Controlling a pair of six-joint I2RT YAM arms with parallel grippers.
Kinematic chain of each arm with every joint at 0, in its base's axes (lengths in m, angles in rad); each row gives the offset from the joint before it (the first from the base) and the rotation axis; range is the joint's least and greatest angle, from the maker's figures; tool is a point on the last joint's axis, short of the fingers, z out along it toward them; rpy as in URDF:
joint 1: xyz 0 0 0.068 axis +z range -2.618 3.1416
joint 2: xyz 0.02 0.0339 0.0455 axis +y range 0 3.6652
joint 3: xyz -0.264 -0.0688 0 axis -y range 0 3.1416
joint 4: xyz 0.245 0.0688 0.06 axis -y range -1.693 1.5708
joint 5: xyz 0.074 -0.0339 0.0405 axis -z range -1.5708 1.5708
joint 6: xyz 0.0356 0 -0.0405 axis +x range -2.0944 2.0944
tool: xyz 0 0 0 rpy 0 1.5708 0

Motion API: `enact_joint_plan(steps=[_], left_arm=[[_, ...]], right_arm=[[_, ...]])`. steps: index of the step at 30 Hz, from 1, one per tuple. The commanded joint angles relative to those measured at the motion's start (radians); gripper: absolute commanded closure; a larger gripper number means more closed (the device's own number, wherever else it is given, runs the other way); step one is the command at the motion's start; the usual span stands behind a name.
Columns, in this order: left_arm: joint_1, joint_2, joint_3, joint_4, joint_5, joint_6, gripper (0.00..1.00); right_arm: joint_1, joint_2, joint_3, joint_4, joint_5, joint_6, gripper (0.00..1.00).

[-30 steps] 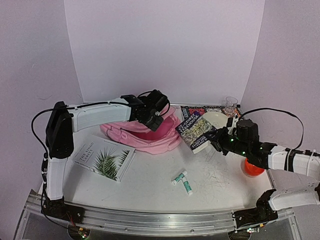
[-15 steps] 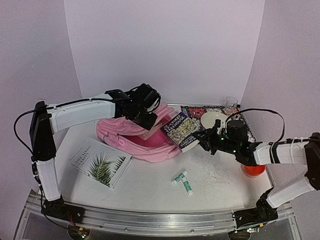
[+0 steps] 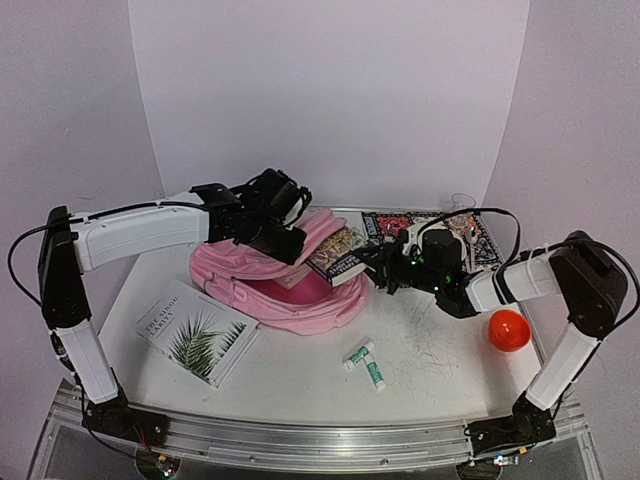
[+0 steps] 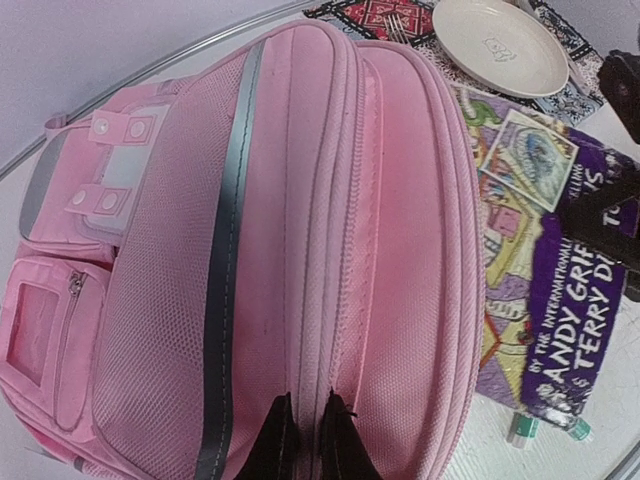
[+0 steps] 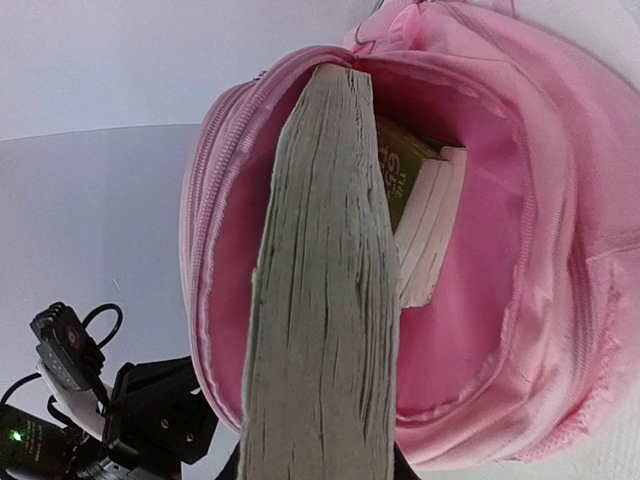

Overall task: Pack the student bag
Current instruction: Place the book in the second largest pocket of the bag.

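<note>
Now the paperback reaches the bag's mouth.
Within the last second the right jaws, clamped on the paperback (image 3: 338, 258), have swung it from near the plate (image 4: 500, 45) into the opening of the student bag (image 3: 270, 290), which lies left of centre on the white surface (image 3: 440, 350). The left jaws, nearly shut, pinch its top flap up. Another book (image 5: 425, 200) already sits inside. A plant-cover book (image 3: 197, 332), two tubes (image 3: 366, 366) and an orange bowl (image 3: 508, 329) still wait, with lilac walls (image 3: 330, 90) around.
</note>
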Motion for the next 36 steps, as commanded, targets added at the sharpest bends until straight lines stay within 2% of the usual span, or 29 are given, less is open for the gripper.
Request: enact_joint_plan(steps=[1,13,21,27,32,36], left_arm=[[-0.004,-0.096,-0.005,0.127,0.054,-0.025,1.0],[-0.004,-0.145,-0.029,0.162,0.12,-0.022,1.0],[-0.005,-0.179,-0.069,0.169,0.184,-0.024,1.0],[-0.006,-0.183,-0.076,0.173,0.239,-0.04,1.0],[-0.006,-0.195,-0.095,0.181,0.262,-0.055,1.0],[-0.006,-0.21,-0.107,0.191,0.261,-0.063,1.0]], right_arm=[[0.024,0.083,0.143,0.213,-0.062,0.035,1.0],[0.041,0.337,0.388,0.207,-0.104,0.045,1.0],[0.048,0.481,0.593,0.092,-0.165,0.019,1.0],[0.064,0.556,0.701,0.003,-0.158,-0.01,0.94],[0.065,0.573,0.752,-0.078,-0.15,-0.053,0.83],[0.063,0.544,0.744,-0.183,-0.149,-0.121,0.58]])
